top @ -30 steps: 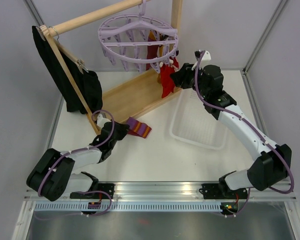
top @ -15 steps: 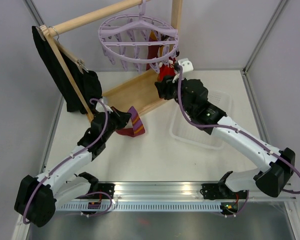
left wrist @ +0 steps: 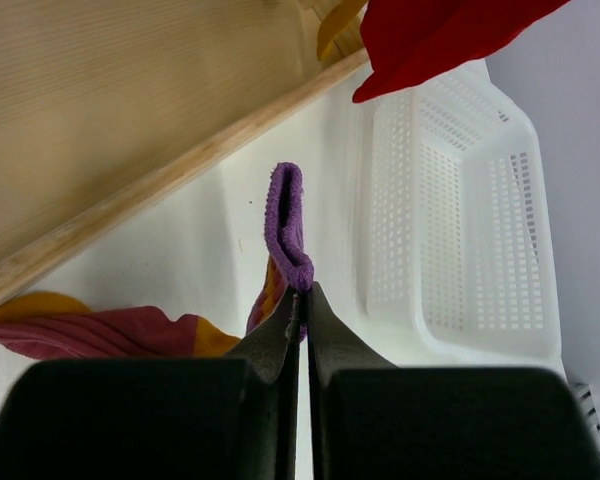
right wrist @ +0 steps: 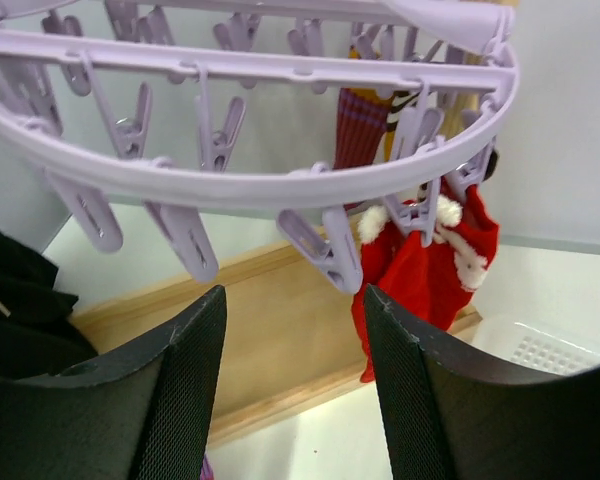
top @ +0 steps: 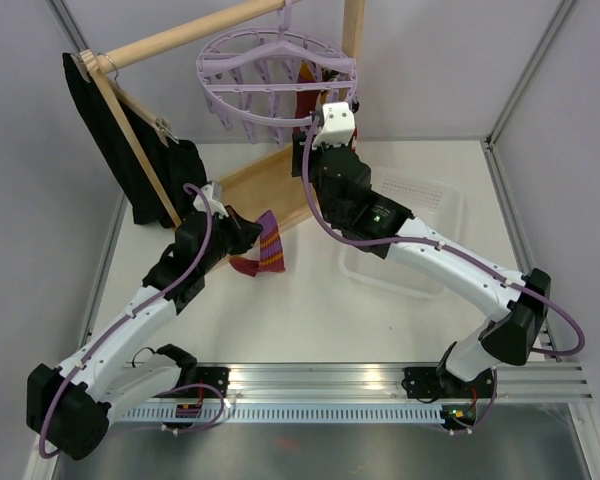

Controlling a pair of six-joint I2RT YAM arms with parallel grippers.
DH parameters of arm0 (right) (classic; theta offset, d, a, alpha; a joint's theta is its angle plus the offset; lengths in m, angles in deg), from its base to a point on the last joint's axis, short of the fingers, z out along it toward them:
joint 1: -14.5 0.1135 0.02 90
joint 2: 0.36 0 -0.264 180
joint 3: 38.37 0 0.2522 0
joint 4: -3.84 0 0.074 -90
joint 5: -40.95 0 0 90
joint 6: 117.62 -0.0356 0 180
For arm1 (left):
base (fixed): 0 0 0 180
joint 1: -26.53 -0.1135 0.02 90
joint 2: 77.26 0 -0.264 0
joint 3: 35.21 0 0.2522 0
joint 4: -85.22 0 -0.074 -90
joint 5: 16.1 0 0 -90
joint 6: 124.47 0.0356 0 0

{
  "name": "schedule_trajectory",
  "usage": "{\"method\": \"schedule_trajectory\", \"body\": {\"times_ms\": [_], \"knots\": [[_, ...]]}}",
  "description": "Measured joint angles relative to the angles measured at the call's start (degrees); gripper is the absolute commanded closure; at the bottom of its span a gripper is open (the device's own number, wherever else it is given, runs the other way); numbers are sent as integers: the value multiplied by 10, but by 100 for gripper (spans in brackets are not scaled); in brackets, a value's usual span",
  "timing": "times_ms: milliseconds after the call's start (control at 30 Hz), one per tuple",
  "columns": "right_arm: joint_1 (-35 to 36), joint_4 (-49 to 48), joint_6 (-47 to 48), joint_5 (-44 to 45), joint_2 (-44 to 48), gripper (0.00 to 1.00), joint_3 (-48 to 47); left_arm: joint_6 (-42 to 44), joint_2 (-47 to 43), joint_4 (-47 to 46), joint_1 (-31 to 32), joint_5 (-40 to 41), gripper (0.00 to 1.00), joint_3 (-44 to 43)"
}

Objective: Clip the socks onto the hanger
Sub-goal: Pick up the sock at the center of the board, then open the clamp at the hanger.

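Observation:
The round lavender hanger (top: 278, 75) hangs from the wooden pole, and its ring (right wrist: 280, 182) carries many dangling pegs. A red sock with white trim (right wrist: 425, 265) and a maroon striped sock (right wrist: 365, 125) are clipped to its far side. My right gripper (right wrist: 293, 292) stands open just under the near rim, with one peg (right wrist: 328, 252) right above the gap and nothing between the fingers. My left gripper (left wrist: 302, 295) is shut on the purple cuff (left wrist: 288, 225) of a purple, maroon and yellow striped sock (top: 265, 250), which hangs lifted beside the wooden base.
A wooden base board (top: 260, 185) lies under the hanger. A black garment (top: 130, 150) hangs on a wooden hanger at the rack's left end. A white perforated basket (top: 410, 240) sits on the table under my right arm, right of the striped sock.
My right gripper has swung left from the red sock to under the hanger's near rim and opened wider. My left arm has reached forward, lifting the striped sock.

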Motion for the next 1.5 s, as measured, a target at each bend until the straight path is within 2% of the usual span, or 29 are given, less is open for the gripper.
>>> {"method": "schedule_trajectory", "body": {"times_ms": [367,633,900,1500], "knots": [[0,75,5,62,-89,32,-120,15,18,19,0,-32,98,-47],[0,107,18,88,-124,30,-163,20,29,21,0,-38,98,-53],[0,92,52,120,-141,30,-176,24,30,20,0,-46,98,-54],[0,-7,134,178,-193,31,-189,31,37,17,0,-50,98,-60]]}}
